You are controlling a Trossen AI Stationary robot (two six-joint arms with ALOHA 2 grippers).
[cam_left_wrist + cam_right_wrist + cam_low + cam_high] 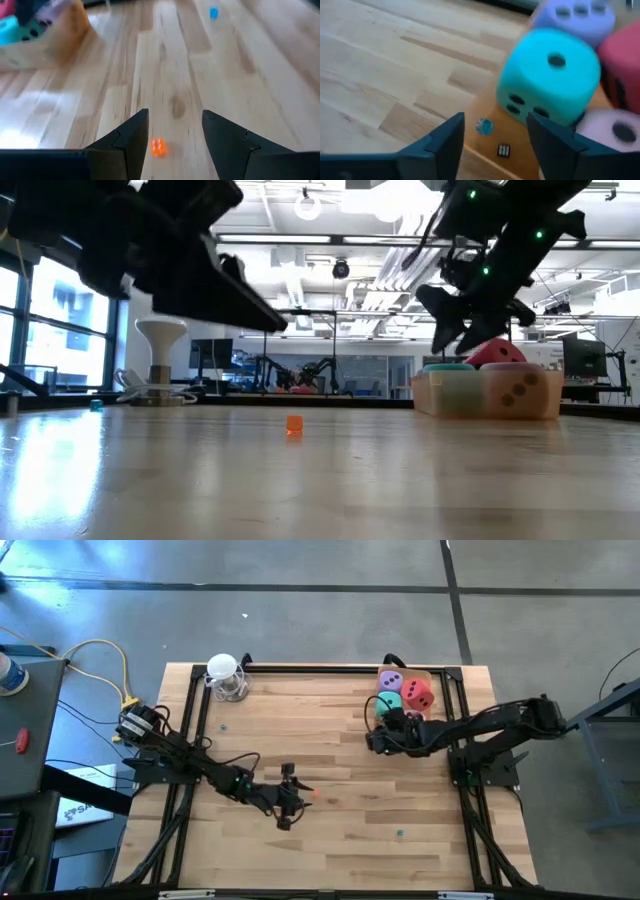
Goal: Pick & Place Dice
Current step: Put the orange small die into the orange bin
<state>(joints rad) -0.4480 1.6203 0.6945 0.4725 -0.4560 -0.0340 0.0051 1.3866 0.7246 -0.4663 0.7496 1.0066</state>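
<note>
Nearest, a tiny orange die (158,147) lies between the left gripper's (174,145) parted, empty fingers. Far right, the right gripper (495,140) hangs open over the clear tray (440,395) where mint green (549,75), purple (575,17), red (622,55) and pink (615,131) soft dice sit touching.

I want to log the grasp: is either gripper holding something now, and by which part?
Nothing is held. The right gripper is open beside the mint green die in the box. The left gripper is open over a small orange die.
</note>
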